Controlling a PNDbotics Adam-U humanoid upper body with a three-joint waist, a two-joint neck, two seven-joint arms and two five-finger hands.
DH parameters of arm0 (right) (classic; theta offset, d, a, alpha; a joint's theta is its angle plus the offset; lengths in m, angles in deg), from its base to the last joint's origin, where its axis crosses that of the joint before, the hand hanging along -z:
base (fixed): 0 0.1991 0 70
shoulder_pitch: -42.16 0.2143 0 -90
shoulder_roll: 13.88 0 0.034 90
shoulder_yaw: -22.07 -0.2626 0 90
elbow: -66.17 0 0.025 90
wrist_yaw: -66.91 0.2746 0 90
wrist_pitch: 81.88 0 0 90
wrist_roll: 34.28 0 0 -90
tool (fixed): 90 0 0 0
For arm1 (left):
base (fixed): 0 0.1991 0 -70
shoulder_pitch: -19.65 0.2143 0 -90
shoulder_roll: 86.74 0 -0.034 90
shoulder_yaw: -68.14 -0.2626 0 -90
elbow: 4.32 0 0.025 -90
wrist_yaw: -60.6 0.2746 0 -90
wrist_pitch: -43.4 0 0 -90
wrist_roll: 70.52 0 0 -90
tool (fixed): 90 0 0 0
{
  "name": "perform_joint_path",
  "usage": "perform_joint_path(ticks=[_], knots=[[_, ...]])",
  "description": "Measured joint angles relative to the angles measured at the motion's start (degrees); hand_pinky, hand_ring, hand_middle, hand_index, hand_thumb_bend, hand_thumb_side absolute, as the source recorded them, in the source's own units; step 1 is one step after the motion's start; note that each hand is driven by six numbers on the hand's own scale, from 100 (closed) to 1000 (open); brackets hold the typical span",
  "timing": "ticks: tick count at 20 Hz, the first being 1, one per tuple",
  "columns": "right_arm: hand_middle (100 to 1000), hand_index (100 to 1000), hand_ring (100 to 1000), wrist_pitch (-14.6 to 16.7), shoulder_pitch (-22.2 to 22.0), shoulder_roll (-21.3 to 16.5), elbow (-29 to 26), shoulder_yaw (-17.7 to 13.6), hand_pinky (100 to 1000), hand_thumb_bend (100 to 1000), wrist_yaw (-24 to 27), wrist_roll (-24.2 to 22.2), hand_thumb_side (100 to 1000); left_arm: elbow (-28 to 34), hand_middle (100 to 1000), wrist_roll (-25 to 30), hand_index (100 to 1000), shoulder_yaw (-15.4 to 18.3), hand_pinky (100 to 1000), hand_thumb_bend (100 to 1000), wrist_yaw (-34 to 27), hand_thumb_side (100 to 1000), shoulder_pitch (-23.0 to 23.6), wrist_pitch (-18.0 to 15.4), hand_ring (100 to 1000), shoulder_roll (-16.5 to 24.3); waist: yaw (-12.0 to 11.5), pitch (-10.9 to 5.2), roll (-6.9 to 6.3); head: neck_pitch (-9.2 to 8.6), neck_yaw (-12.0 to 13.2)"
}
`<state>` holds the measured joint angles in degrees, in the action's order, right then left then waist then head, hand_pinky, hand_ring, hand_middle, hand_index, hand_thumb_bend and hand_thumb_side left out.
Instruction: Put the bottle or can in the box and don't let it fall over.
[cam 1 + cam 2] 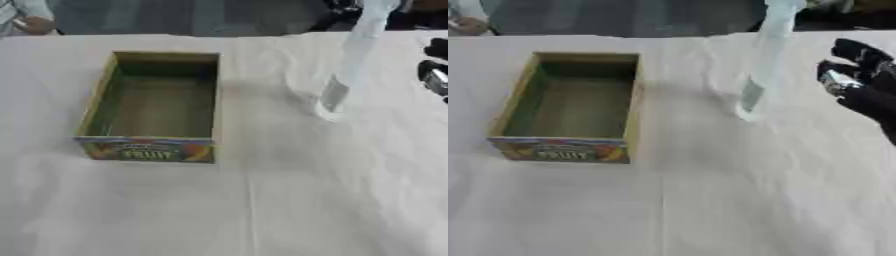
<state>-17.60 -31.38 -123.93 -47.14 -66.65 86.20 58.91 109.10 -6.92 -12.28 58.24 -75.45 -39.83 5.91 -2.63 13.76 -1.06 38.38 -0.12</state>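
Note:
A tall clear plastic bottle (350, 65) stands upright on the white cloth, right of centre, with a small label near its base. An open cardboard box (156, 105) with a colourful "FRUIT" front panel sits to its left, nothing inside it. My right hand (861, 75), black with silver parts, hovers at the right edge a short gap to the right of the bottle, fingers spread and relaxed, not touching it. My left hand shows in neither view.
The white cloth-covered table (262, 200) has creases running down its middle. A person's hand (31, 22) rests at the far left corner, away from the box. Dark shapes line the table's far edge.

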Motion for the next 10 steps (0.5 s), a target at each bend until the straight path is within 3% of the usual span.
perform_joint_path(ticks=[10], knots=[[1000, 1000, 1000, -4.28, 2.3, 0.01, 0.0, 1.64, 970, 100, 0.28, -1.89, 387, -0.03, 689, 0.32, 878, -0.01, 1000, 100, 0.0, 578, -0.03, 0.31, 745, -0.03, -0.63, -0.2, -0.24, -1.03, -0.61]])
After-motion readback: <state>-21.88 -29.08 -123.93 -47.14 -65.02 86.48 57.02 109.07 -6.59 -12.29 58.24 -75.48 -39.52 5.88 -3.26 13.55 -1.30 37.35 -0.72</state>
